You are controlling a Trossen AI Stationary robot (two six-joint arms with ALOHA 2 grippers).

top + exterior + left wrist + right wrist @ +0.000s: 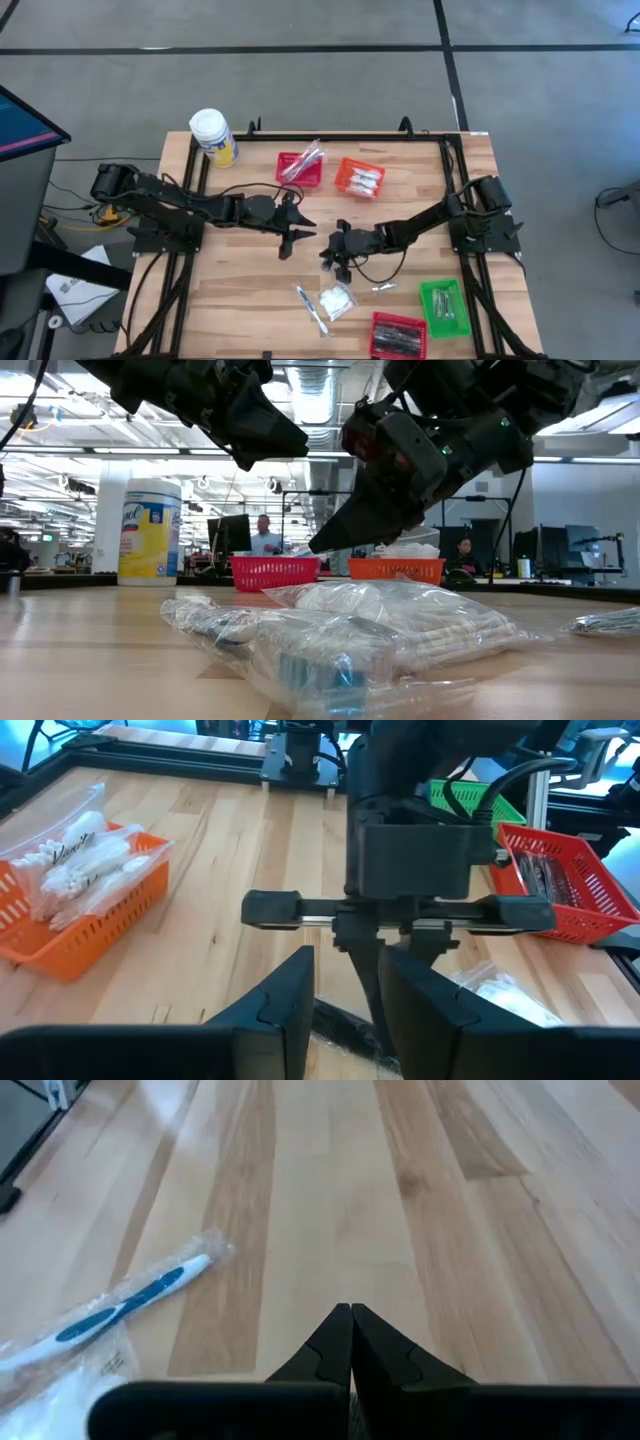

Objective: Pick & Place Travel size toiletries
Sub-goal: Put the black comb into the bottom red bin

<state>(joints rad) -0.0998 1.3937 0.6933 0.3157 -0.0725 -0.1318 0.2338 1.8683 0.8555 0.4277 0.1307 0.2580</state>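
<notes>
Clear-wrapped toiletries lie flat on the wooden table near its front edge: a blue-and-white toothbrush (312, 308) (130, 1305), a white packet (338, 299) (400, 615) and a small silver packet (385, 288). My right gripper (328, 262) (350, 1318) hangs shut above bare table, a little to the far side of these packets, with a dark, clear-wrapped item between its fingers. My left gripper (298, 237) (350, 1010) hovers open and higher up at the table's middle, facing the right gripper, and holds nothing.
A red basket (300, 168) and an orange basket (360, 178) with wrapped items stand at the far middle. A green basket (443, 305) and another red basket (398, 335) stand at the near right. A yellow jar (213, 138) stands at the far left.
</notes>
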